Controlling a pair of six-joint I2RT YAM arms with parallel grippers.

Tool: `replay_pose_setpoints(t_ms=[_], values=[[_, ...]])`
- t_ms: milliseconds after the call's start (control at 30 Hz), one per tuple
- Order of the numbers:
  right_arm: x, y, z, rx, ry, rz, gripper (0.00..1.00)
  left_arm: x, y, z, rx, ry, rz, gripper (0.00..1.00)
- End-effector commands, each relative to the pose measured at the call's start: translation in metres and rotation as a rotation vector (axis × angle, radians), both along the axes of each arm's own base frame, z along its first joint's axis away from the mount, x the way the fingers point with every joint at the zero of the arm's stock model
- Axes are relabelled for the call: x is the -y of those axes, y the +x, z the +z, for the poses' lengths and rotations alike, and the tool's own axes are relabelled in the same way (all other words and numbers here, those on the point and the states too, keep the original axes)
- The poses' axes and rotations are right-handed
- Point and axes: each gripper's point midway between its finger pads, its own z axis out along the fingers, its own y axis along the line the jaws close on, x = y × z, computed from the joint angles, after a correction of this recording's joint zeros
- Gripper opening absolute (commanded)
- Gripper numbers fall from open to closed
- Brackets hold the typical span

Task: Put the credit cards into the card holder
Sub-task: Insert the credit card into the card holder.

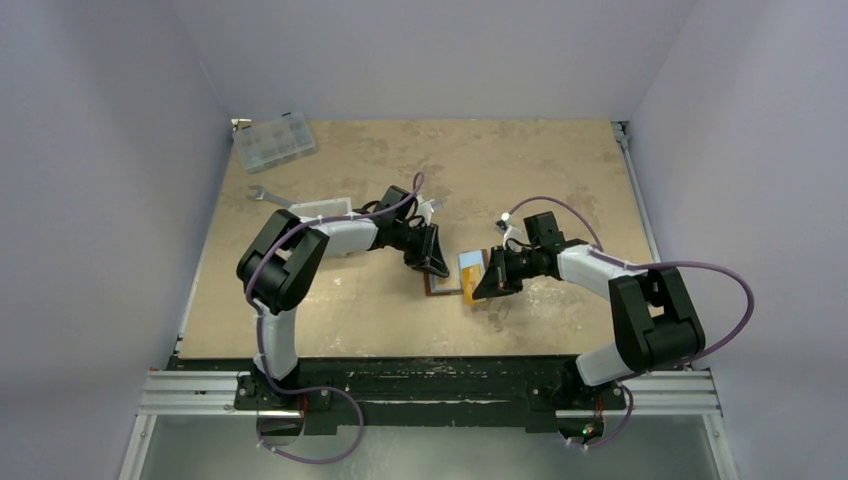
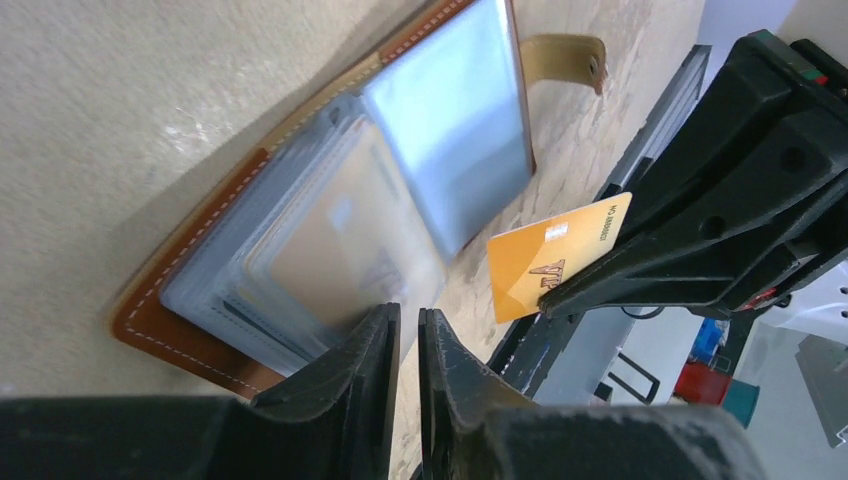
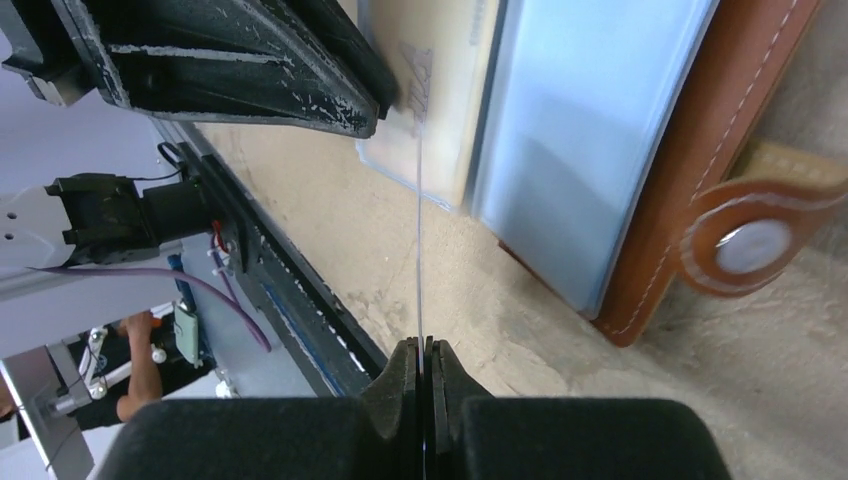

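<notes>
Left wrist view shows us the right gripper [image 2: 556,297] clamped on an orange-yellow plastic credit card [image 2: 555,255], just beside the open brown leather card holder [image 2: 190,325] on the counter [image 2: 100,100]. The left gripper [image 2: 409,328] sits nearly together at its sleeves; whether it pinches one, we cannot tell.

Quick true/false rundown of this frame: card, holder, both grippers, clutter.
1. The right gripper pinches an orange card. True.
2. The card holder is snapped shut. False: it lies open, with its clear sleeves showing.
3. The orange card sits inside a sleeve. False: it is outside the sleeves, in the right gripper.
4. The left gripper is at the card holder's edge. True.
5. A wrench lies on the table. True.
</notes>
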Motion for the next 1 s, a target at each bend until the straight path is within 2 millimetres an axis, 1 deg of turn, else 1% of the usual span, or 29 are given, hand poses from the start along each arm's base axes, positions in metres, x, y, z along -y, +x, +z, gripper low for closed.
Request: replay_pose_setpoints(t_ms=[0,100,200,467,567,967], values=[[-0.007,0.009,0.002,0.034,0.063,0.038,0.00,-0.015,0.010,-0.015,0.016,0.087,-0.009,0.17],[-0.007,0.013,-0.001,0.017,0.059,0.043,0.00,-0.018,0.010,-0.021,0.002,0.104,-0.006,0.17],[-0.004,0.013,-0.005,-0.012,0.050,0.044,0.00,-0.023,0.009,-0.028,-0.005,0.130,-0.001,0.17],[-0.009,0.015,0.000,-0.019,0.103,0.061,0.00,-0.034,0.006,-0.045,-0.024,0.191,-0.011,0.16],[-0.010,0.016,-0.003,-0.026,0.103,0.059,0.00,-0.037,0.005,-0.050,-0.030,0.207,-0.013,0.16],[-0.010,0.020,-0.020,-0.078,0.079,0.056,0.00,-0.044,0.003,-0.057,-0.027,0.249,-0.013,0.14]])
